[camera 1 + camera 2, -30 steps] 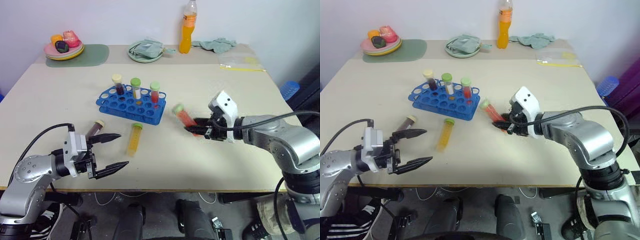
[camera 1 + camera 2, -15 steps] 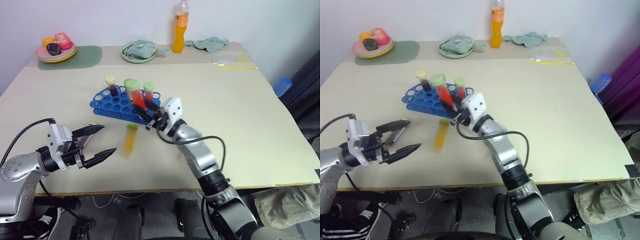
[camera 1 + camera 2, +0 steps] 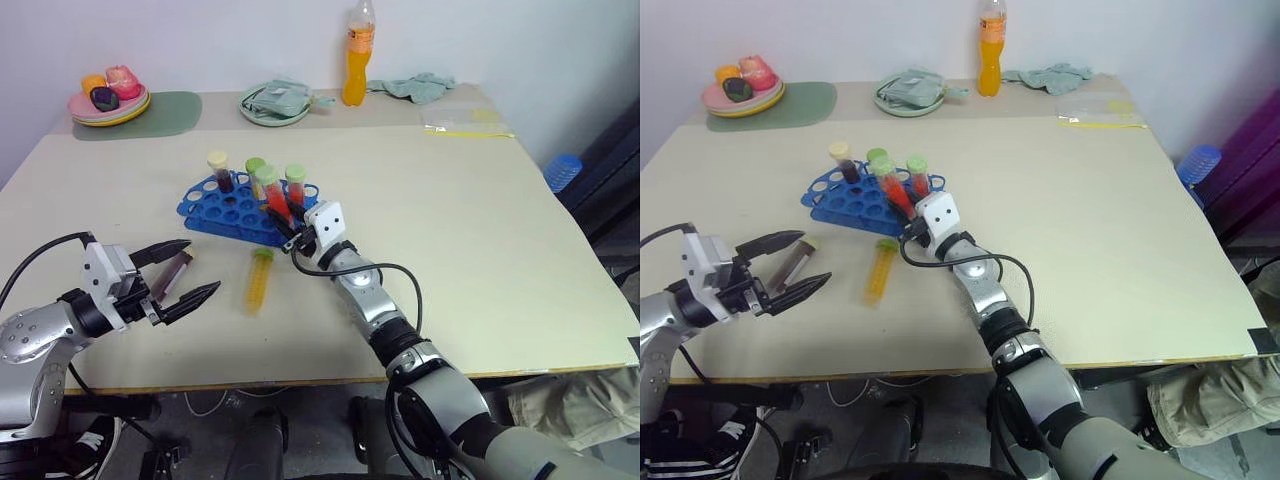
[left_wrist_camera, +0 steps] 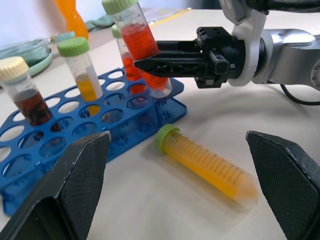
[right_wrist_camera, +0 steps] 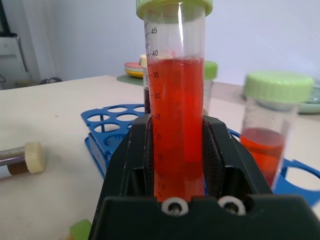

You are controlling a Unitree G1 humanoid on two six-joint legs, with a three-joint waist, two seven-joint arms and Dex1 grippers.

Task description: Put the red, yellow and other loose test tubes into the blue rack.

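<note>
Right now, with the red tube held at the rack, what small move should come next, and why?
Probably lower the red tube into an empty hole: the right gripper holds it tilted over the blue rack's near edge, its tip not yet seated.

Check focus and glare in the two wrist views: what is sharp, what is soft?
Left wrist view: blue rack and red tube fairly sharp; yellow tube smeared toward its tip, orange bottle soft. Right wrist view: red tube's scale is legible, with a bright glare streak; the plates behind are blurred.
</note>
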